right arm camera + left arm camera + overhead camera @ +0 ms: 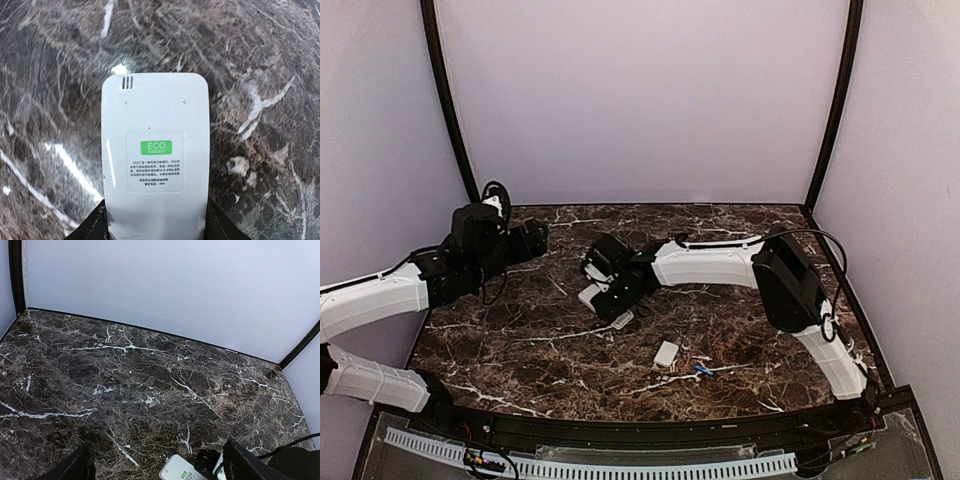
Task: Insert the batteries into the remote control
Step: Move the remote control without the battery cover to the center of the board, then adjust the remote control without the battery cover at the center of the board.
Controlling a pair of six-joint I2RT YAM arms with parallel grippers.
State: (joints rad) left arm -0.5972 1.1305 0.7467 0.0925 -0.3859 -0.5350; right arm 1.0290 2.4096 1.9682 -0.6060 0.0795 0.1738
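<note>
Remote control point(155, 165) is sitting back-up mid-table in my right gripper point(156, 229), jaws clamping its lower end. The green ECO sticker is reading clearly, the fine print below it too small to read. Loading isn't done yet: I'm seeing the batteries point(703, 370) lying on the table point(520, 340) near the cover plate point(666, 352). Left gripper point(532, 238) is hovering wide, holding nothing.

Remote control point(155, 165): white, back face up, showing a green ECO label and small vent slots. Its near end is clamped in the right gripper point(156, 225); the rest projects ahead of the fingers.
Batteries point(704, 371): blue, lying loose, well apart from that gripper on its base-ward side.
</note>
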